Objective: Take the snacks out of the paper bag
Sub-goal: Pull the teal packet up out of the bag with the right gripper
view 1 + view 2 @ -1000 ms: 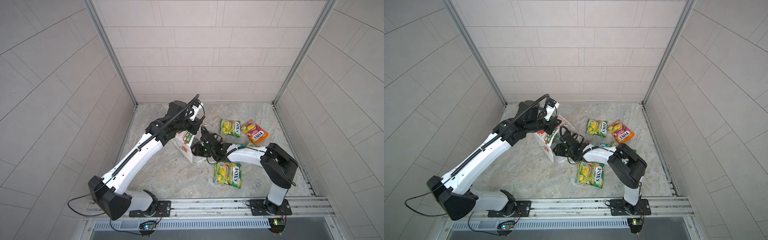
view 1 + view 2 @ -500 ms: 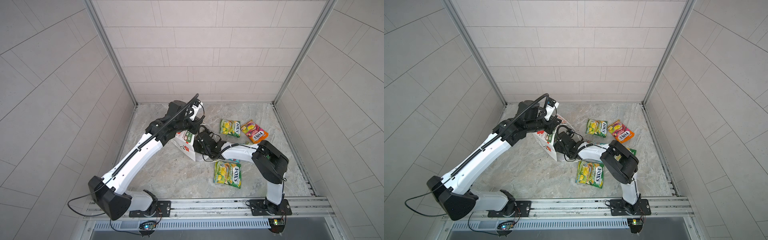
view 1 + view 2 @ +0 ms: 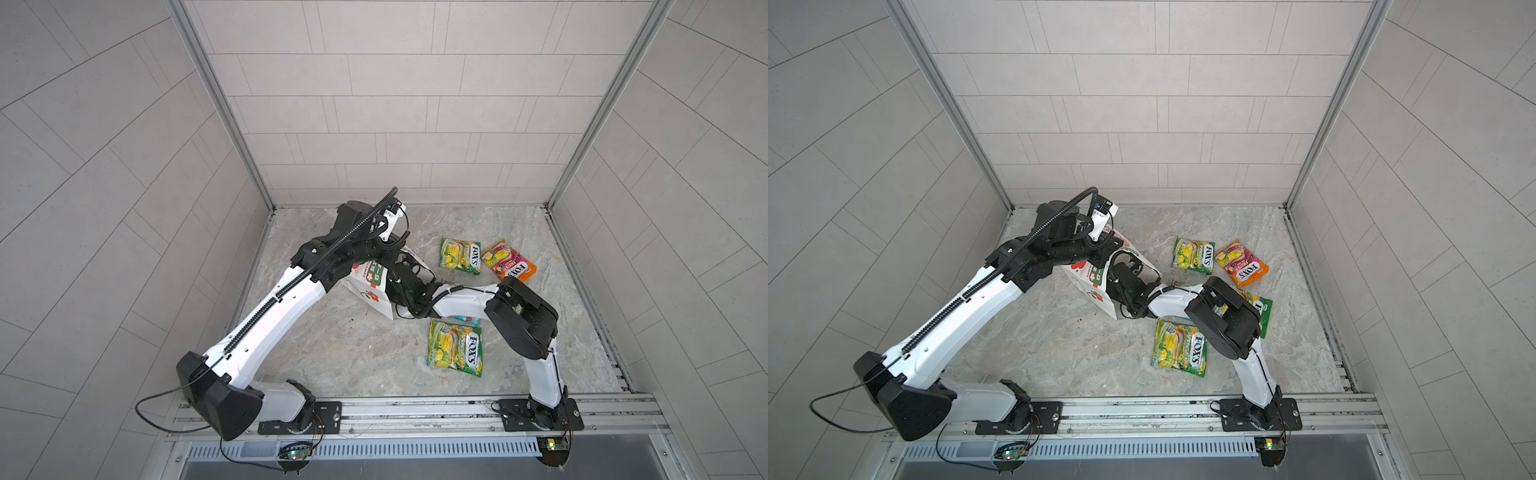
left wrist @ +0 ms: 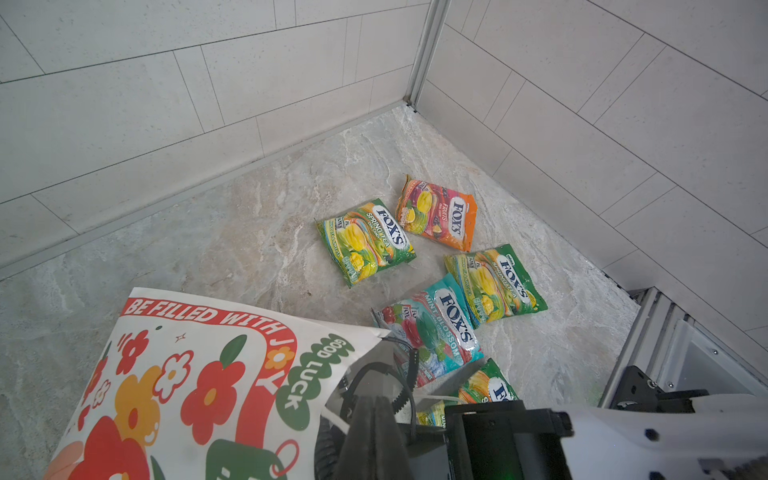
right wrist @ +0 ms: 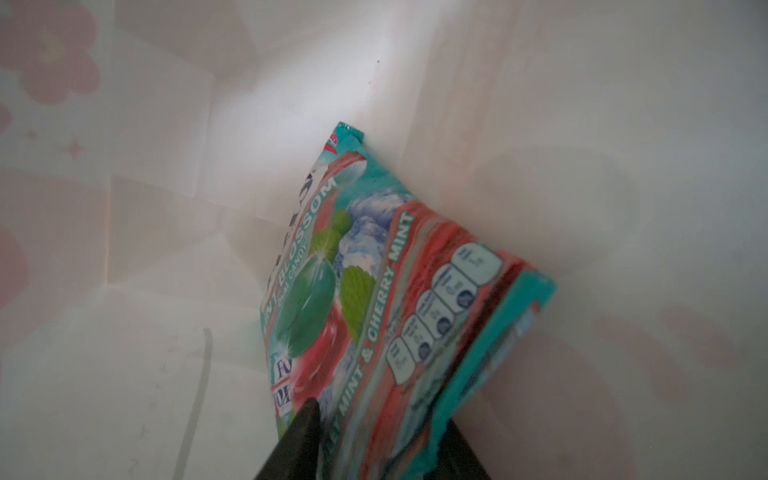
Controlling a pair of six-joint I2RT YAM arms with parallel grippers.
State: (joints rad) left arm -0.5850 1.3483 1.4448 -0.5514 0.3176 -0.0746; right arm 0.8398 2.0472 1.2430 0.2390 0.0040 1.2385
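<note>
With the left gripper (image 4: 372,434) jaws clamped on the tipped paper bag (image 4: 187,374), we find the right gripper (image 5: 378,415) inside it. Its jaws straddle the teal-red snack pouch (image 5: 374,291), pinch uncertain, so next we would close firmly and withdraw.

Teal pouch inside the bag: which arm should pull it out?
Right. The right gripper is inside the paper bag, jaws either side of the teal pouch. The left gripper is shut on the bag's rim, holding it open.
</note>
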